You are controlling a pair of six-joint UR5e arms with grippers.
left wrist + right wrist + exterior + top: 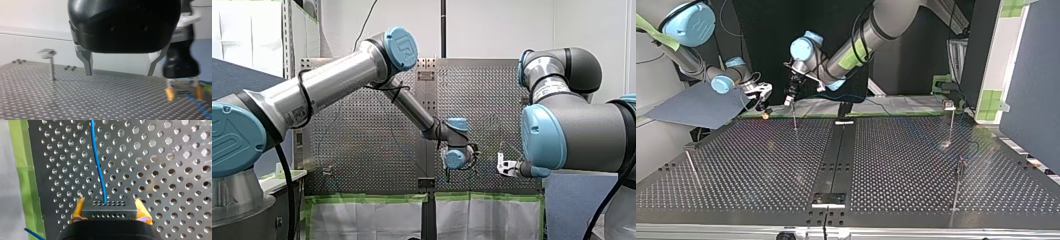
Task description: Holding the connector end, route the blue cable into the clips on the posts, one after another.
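Green tape is seen along the edge of the perforated table in the right wrist view. The grey connector is clamped between the yellow pads of my right gripper, and the blue cable is led from it straight ahead over the holes. The metal fingers of my left gripper are spread and empty, a clip post beside them.

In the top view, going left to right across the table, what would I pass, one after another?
Thin post → my right gripper, shut on the connector → my left gripper, open → centre strip of the table → tall post with a clip.
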